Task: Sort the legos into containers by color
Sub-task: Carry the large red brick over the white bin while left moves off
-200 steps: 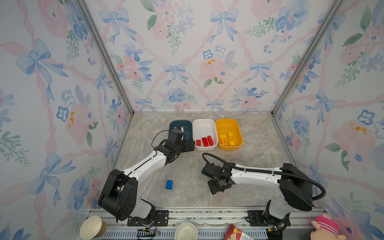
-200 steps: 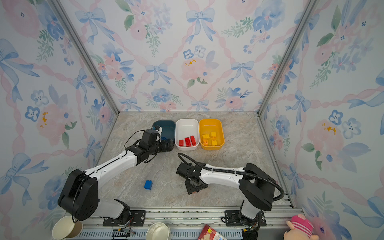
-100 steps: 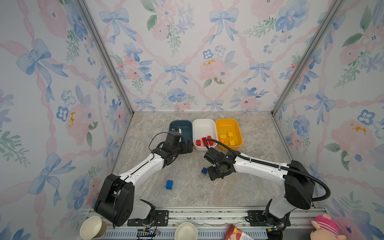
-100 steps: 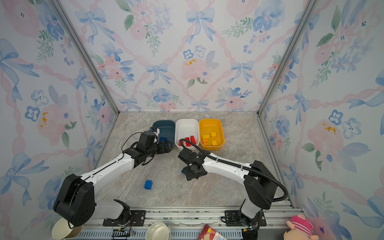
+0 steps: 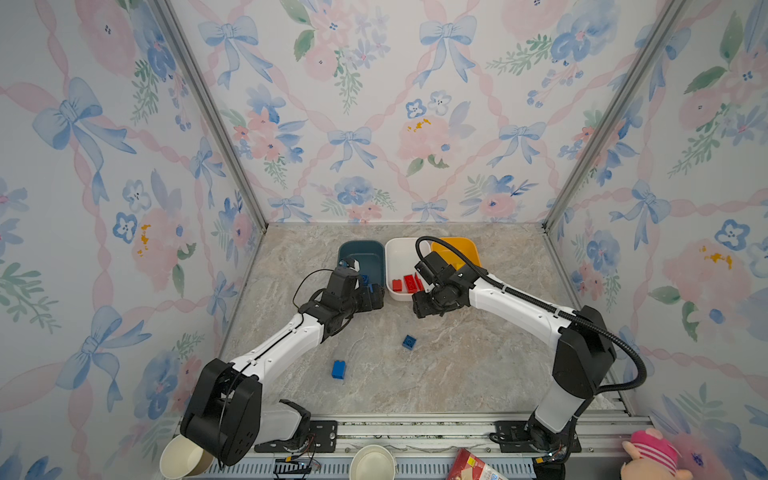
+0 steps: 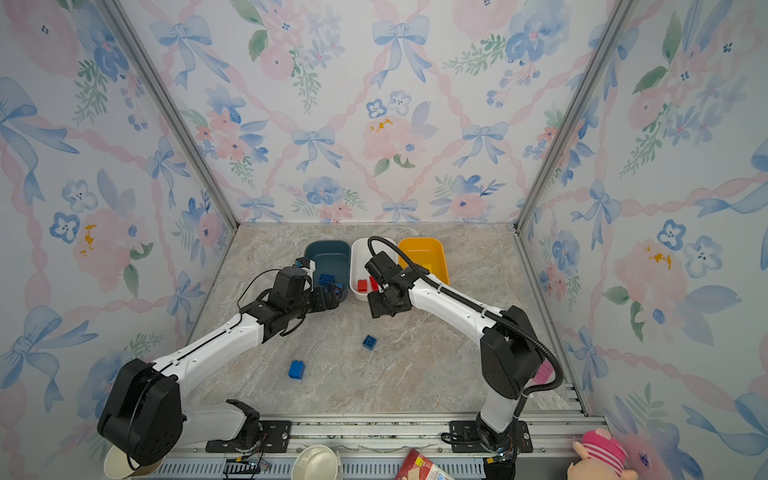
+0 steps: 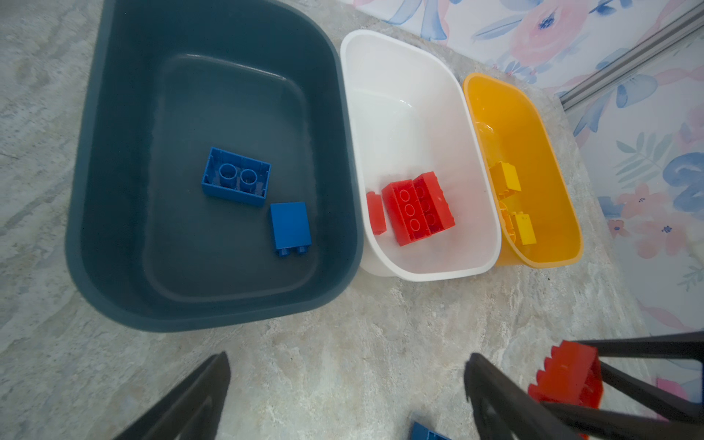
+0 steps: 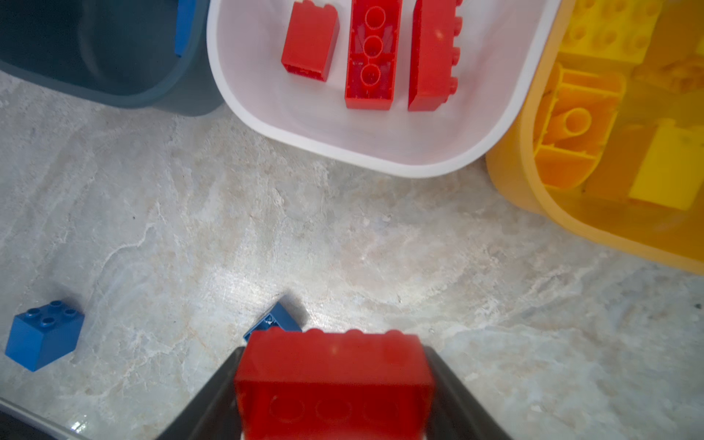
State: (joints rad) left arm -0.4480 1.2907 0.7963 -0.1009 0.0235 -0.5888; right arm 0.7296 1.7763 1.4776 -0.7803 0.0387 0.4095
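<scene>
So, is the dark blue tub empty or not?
Not empty: the dark blue tub holds an upturned blue brick and a smaller blue brick on its floor.

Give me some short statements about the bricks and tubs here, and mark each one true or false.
1. The right end effector holds a red brick. True.
2. The left end effector is open and empty. True.
3. The white tub, between the dark blue tub and the yellow tub, holds three red bricks. True.
4. The dark blue tub is empty. False: two blue bricks lie in it.
5. Every brick is inside a tub. False: two loose blue bricks lie on the table.
</scene>
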